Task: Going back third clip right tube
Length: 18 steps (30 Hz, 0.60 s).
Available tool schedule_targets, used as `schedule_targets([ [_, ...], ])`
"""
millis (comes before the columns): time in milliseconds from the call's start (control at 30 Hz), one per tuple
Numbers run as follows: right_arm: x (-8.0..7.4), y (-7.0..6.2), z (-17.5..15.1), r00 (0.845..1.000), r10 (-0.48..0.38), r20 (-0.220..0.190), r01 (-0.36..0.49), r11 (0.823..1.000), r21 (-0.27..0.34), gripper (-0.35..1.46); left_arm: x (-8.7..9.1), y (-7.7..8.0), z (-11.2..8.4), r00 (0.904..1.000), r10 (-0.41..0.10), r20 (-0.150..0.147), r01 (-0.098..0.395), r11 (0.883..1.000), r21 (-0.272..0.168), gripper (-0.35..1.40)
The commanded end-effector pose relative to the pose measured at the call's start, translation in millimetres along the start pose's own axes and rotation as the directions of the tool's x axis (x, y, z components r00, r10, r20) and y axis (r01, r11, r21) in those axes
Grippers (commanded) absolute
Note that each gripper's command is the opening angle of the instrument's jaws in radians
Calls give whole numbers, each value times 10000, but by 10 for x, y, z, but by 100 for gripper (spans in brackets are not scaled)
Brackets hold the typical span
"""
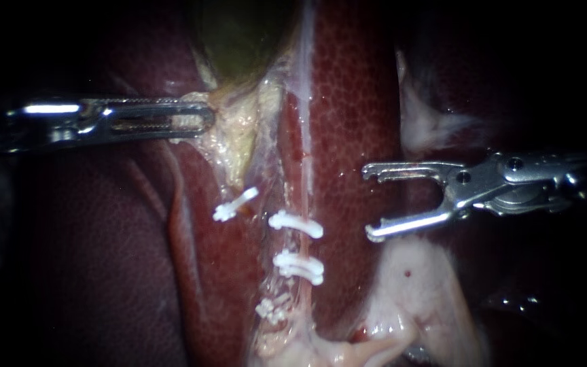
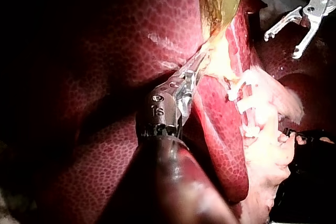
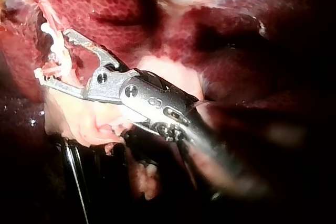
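The thin pink right tube runs down the middle of the endoscope view and carries three white clips. Another white clip sits on the left tube. My right instrument stands to the right of the tube, apart from it, with its jaws open and nothing between them. In its own wrist view the right instrument is open just short of the clips. My left instrument is shut on the yellowish tissue at the lower end of the gallbladder. The left wrist view shows the left instrument gripping there.
Dark red liver lies on both sides of the tubes. Pale fatty tissue lies below the right instrument, and more above it. In the left wrist view the right instrument is beyond the clips.
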Motion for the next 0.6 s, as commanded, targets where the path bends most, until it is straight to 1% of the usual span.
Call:
schedule_targets([
  [33, 0, 0, 0, 10000, 2, -19, -2, 10000, 23, 60, 2, -1, 3, 10000, -43, -10, 43, 10000, 26, -16],
  [200, 2, -1, 2, 10000, 4, -80, -4, 10000, 19, 60, 9, -4, 14, 9999, 8, -112, -7, 10000, 88, -16],
  [300, 3, -2, 2, 9999, 14, -141, -14, 10000, 14, 60, 9, -5, 15, 9999, 13, -139, -12, 10000, 79, -16],
  [600, 5, -2, 3, 9999, 24, -143, -24, 10000, 12, 60, 9, -5, 13, 9999, 12, -142, -11, 10000, 86, -16],
])
